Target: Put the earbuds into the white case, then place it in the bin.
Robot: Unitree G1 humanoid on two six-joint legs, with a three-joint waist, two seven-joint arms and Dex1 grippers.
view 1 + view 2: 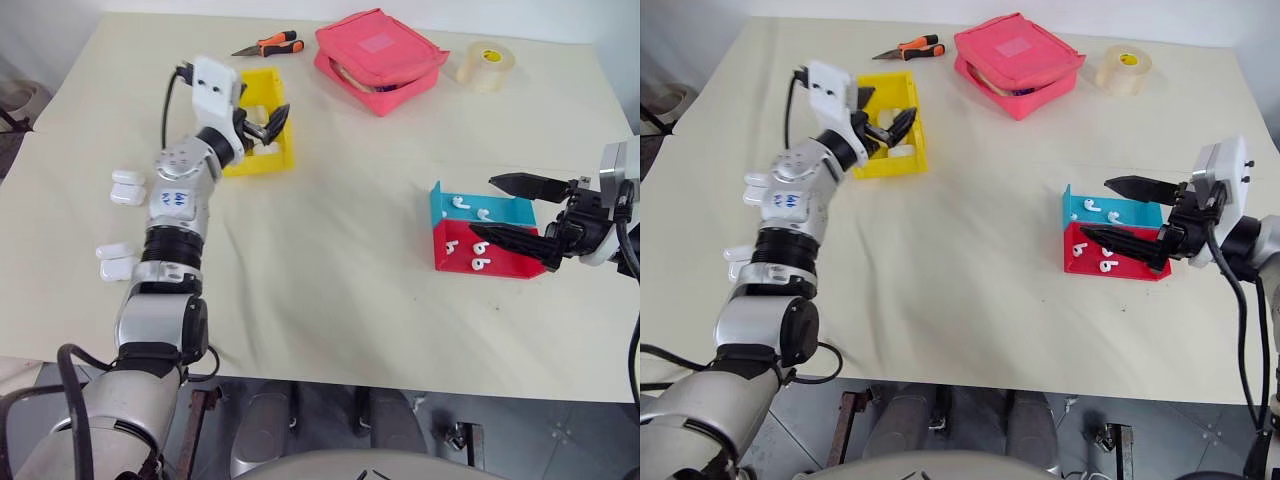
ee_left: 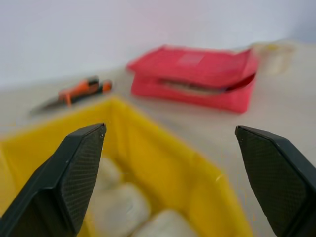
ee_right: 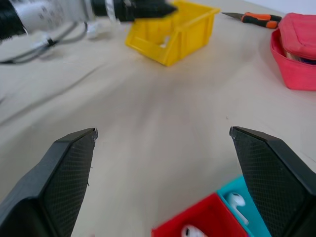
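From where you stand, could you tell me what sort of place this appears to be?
Probably a lab or workshop bench set up for a sorting exercise: a plain table holding a yellow bin, small red and blue trays of earbuds, and orange-handled pliers.

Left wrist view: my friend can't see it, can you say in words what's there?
Two black fingers of the left tool stand wide open above the yellow bin, which holds white cases. Behind it on the table lie a pink pouch and orange-handled pliers.
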